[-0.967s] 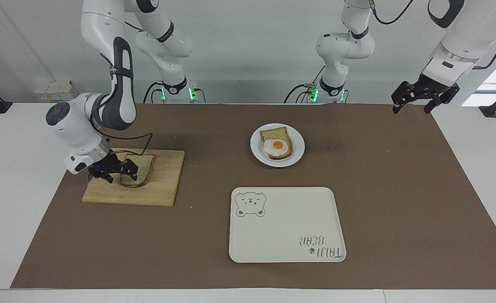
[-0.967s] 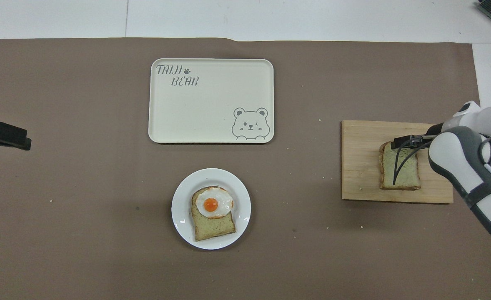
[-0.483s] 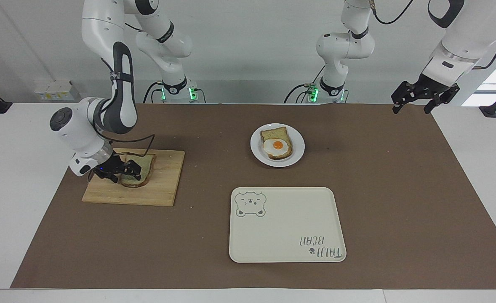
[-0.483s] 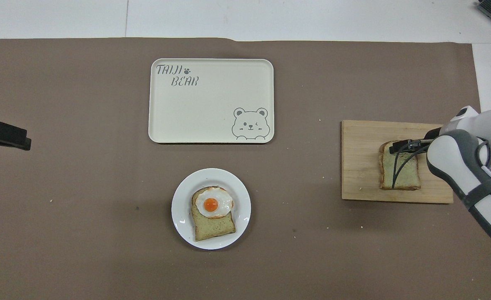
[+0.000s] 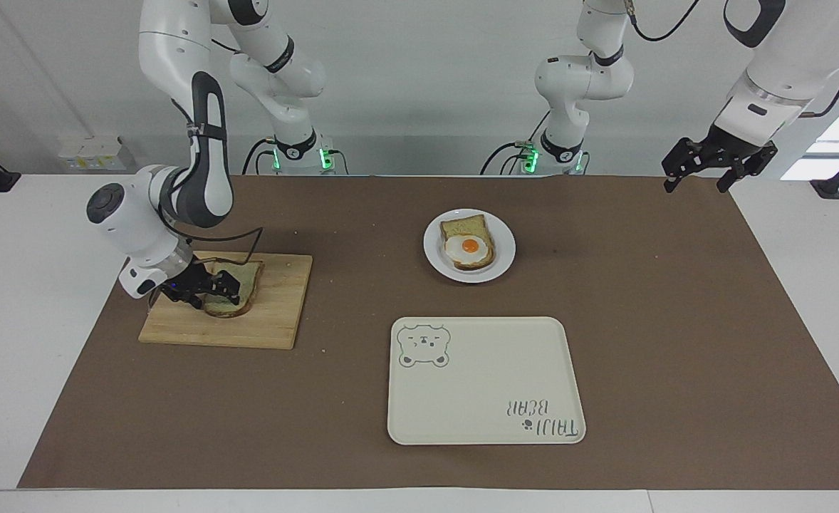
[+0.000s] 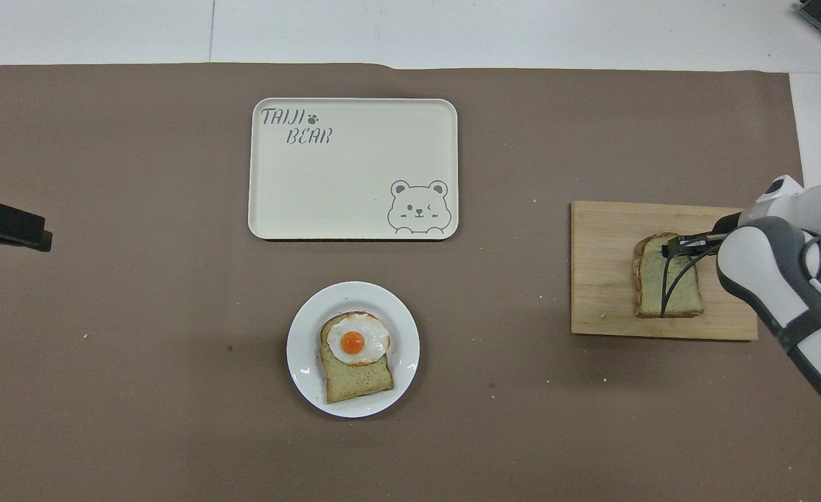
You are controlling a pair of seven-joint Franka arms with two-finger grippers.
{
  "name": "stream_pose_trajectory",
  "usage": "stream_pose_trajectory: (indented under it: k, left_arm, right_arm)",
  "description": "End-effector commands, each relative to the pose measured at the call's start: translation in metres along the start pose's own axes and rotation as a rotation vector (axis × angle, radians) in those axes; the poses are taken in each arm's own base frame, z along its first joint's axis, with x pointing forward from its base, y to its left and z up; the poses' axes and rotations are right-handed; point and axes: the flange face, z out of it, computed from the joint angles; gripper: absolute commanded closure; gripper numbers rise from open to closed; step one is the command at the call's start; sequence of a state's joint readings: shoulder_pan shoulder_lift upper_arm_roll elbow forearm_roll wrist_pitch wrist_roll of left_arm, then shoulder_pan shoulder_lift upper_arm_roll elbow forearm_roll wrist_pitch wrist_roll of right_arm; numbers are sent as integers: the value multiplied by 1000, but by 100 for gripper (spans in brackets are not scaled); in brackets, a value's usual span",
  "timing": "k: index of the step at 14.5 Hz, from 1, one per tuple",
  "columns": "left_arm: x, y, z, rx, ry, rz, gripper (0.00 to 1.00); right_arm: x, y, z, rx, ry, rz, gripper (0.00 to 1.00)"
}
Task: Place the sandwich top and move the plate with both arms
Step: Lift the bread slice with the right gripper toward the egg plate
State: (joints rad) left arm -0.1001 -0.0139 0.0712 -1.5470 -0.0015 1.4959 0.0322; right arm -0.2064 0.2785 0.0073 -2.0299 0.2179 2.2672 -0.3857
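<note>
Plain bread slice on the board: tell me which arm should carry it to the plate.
Right. The right gripper is already at the bread slice on the board; the left gripper waits open at the mat's edge.

brown paper mat [image 5: 676, 320], pale wood board [image 5: 277, 313], white plate [image 5: 503, 262], cream tray [image 5: 483, 399] – grey bear doodle, egg [image 5: 469, 247] – orange yolk, brown-crusted beige bread [image 5: 241, 285]

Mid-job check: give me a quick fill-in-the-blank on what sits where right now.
1. The plain bread slice lies on the wooden ____.
2. The fried egg sits on bread on the round white ____.
3. The bear tray holds ____.
4. The ____ claw is at the plain slice.

Missing words: board; plate; nothing; right
</note>
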Motion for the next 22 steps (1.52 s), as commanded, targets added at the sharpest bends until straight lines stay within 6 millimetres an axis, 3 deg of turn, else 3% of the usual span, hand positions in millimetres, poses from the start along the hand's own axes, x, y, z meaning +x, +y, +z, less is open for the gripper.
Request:
stream_pose_trajectory:
  k: [1,7,11,18,20,22]
  left_arm:
    - [-6,-1,-2,-15,-5,-9,0]
    - [-6,-1,-2,-15,-5,-9,0]
    - [-6,-1,-2,-15,-5,-9,0]
    - [-6,-1,-2,-15,-5,-9,0]
    - [-6,-1,-2,-15,-5,-9,0]
    - [-6,-1,-2,-15,-5,-9,0]
  right_arm:
    - [-5,2,9,22,7,-5,100]
    - [-3,3,9,24,4,-6,100]
    - [11,-1,-7,39,-10,-29,100]
    - [28,-53,-65,92,-69,-92,100]
    - [32,-78,-75,114,-110,-70,100]
    - [31,-106,-71,148,-153,-65,100]
